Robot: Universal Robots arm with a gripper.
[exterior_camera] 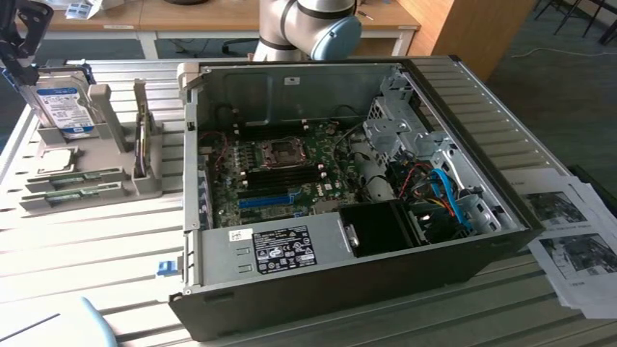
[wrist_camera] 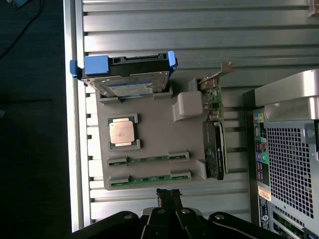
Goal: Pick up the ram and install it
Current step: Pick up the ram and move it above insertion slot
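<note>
the pincer (wrist_camera: 168,195) is hovering over the near end of the grey holder (wrist_camera: 159,130), with its two fingers pressed together and gripping nothing. the ram (wrist_camera: 149,179) is standing on its long edge in the holder's slot just ahead of the fingertips, well below them. a second ram (wrist_camera: 148,160) is standing parallel in the next slot, a little further from the pincer. beyond it the cpu (wrist_camera: 123,133) is sitting face up in its recess. further still, the hard drive (wrist_camera: 130,82) with blue rails is standing at the holder's far end. a card (wrist_camera: 215,144) is standing on edge along one side of the holder, off to the side of the pincer. the holder is resting on a slatted table (wrist_camera: 199,30). the case (exterior_camera: 337,289) is lying open on the same table, well apart from the pincer, toward the exterior view's right of the holder. inside it the motherboard (exterior_camera: 318,184) is facing up, showing black slots (exterior_camera: 289,177) beside the socket (exterior_camera: 286,150) and a blue slot (exterior_camera: 265,200). papers (exterior_camera: 574,231) are lying beyond the case, farthest from the pincer.
</note>
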